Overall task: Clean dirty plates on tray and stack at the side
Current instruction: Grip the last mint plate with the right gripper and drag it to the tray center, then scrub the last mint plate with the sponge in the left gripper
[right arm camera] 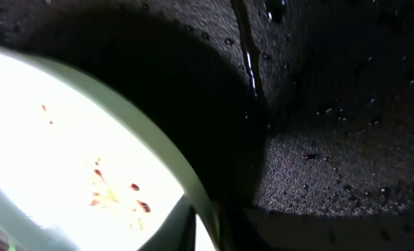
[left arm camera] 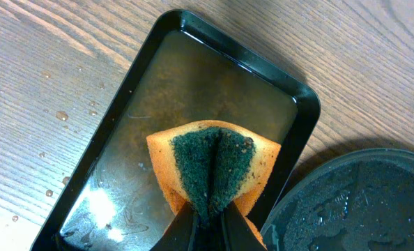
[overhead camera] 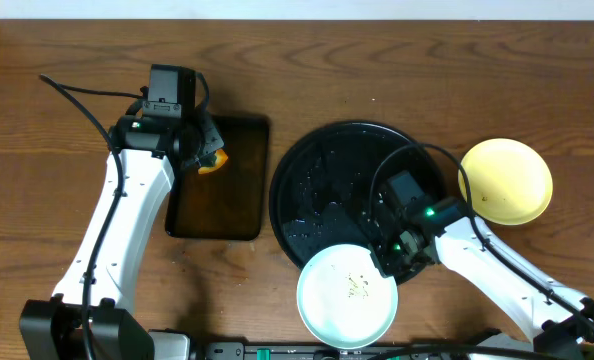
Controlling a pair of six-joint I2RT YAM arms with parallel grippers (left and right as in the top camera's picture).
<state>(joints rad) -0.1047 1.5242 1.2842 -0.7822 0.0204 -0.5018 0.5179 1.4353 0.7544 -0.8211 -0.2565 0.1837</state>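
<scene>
A pale mint-white plate (overhead camera: 347, 297) with brownish specks hangs over the front rim of the round black tray (overhead camera: 317, 180). My right gripper (overhead camera: 395, 262) is shut on that plate's right rim; the right wrist view shows the plate (right arm camera: 67, 160) and the rim pinched between my fingers (right arm camera: 217, 233) above the wet tray (right arm camera: 332, 104). A pale yellow plate (overhead camera: 505, 180) lies on the wood at the right of the tray. My left gripper (overhead camera: 203, 152) is shut on an orange sponge with a green scrub face (left arm camera: 214, 167), held over the dark rectangular tray (left arm camera: 123, 174). A third plate is not in view.
The rectangular tray (overhead camera: 222, 180) holds brownish water and sits just left of the black tray. Water drops lie on the wood (left arm camera: 60, 115) left of it. The black tray's rim (left arm camera: 346, 202) is close to the sponge.
</scene>
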